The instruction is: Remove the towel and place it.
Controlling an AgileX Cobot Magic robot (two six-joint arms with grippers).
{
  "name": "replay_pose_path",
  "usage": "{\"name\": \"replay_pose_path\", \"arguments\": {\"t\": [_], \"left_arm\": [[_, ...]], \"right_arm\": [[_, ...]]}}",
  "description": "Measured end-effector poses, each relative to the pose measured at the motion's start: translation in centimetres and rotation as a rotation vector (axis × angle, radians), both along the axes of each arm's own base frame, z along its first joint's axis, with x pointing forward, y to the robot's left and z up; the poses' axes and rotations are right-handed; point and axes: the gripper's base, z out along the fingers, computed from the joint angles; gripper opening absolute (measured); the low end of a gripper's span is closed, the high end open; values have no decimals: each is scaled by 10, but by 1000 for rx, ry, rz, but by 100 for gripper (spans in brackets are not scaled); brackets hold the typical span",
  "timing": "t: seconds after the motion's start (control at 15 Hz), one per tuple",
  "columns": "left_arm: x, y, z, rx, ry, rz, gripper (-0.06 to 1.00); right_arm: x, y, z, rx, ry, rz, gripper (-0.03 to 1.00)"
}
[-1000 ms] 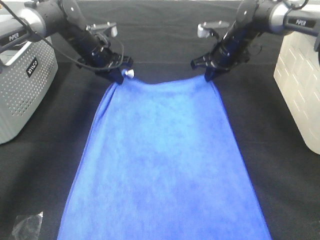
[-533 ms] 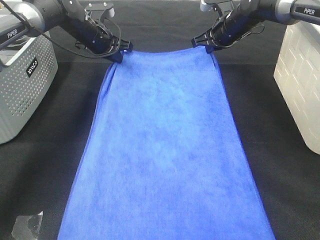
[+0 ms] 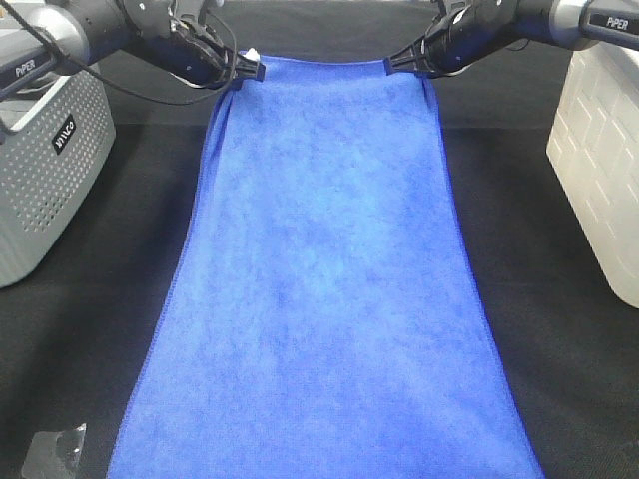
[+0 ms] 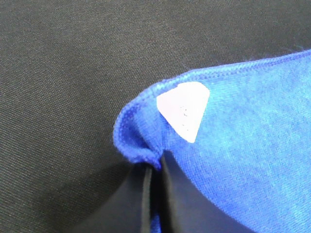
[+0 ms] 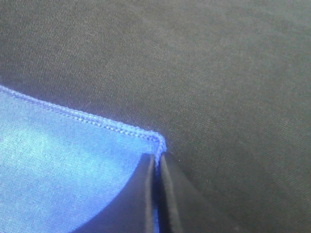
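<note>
The royal-blue towel (image 3: pixel 324 279) is stretched out long, its far end held up over the black table and its nearer part lying on it, running from the far side to the near edge of the exterior view. My left gripper (image 3: pixel 248 72) is shut on its far-left corner, where a small white tag (image 4: pixel 183 109) shows. My right gripper (image 3: pixel 401 66) is shut on the far-right corner. In the left wrist view the towel (image 4: pixel 252 126) bunches at the pinched fingers (image 4: pixel 148 194). The right wrist view shows the stitched towel (image 5: pixel 63 165) corner clamped between the closed fingers (image 5: pixel 167 194).
A grey perforated basket (image 3: pixel 45 170) stands at the left edge. A white bin (image 3: pixel 599 150) stands at the right edge. A small clear plastic scrap (image 3: pixel 50 451) lies at the near left. Black cloth (image 3: pixel 559 349) covers the table.
Both grippers have pulled the towel's far corners away toward the back of the table. The towel has drawn out longer; its far edge is now straight.
</note>
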Motion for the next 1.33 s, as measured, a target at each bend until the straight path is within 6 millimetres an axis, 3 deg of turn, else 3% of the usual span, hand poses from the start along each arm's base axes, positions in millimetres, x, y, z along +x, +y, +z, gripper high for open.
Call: {"name": "replay_pose_path", "arguments": {"t": [0.4,0.73,1.0,1.07,1.13,1.27,1.33], "left_arm": [[4,2,-4,26,-46,12,0],[8,3,-45,40,-27,27,0],[10,3,-64,45,-31,38,0],[10,3,-66,44,-33,40,0],[11,4,-69,42,-49,48,6],[13,4,-70,38,-78,59,32],[14,5,-68,35,-98,65,53]], "right_arm": [[4,0,-25,-1,7,-7,0],[6,0,-42,-1,14,-11,0],[6,1,-63,31,38,-28,4],[6,1,-66,39,45,-32,10],[6,1,-66,41,45,-33,27],[6,1,-66,41,45,-34,57],[7,-2,-67,41,50,-37,68]]}}
